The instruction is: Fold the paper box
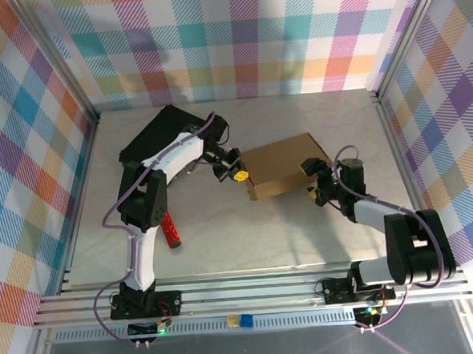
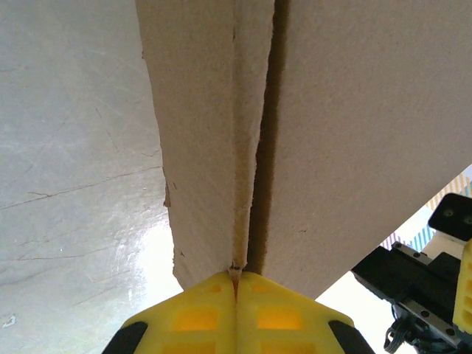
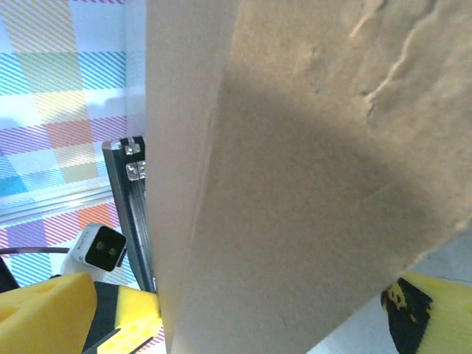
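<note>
The paper box (image 1: 282,164), plain brown cardboard, lies partly folded in the middle of the table. My left gripper (image 1: 238,175) is at its left edge. In the left wrist view its yellow fingers (image 2: 199,317) are shut together, and their tips touch the end of a thin upright flap edge of the paper box (image 2: 354,133). My right gripper (image 1: 310,180) straddles the box's right corner. There the yellow fingers (image 3: 66,302) stand wide apart, and the cardboard wall (image 3: 295,206) fills the gap between them.
A black flat case (image 1: 163,133) lies at the back left, under the left arm. A red cylinder-like thing (image 1: 171,231) lies on the table by the left arm's base link. Aluminium frame rails run along the sides and the near edge.
</note>
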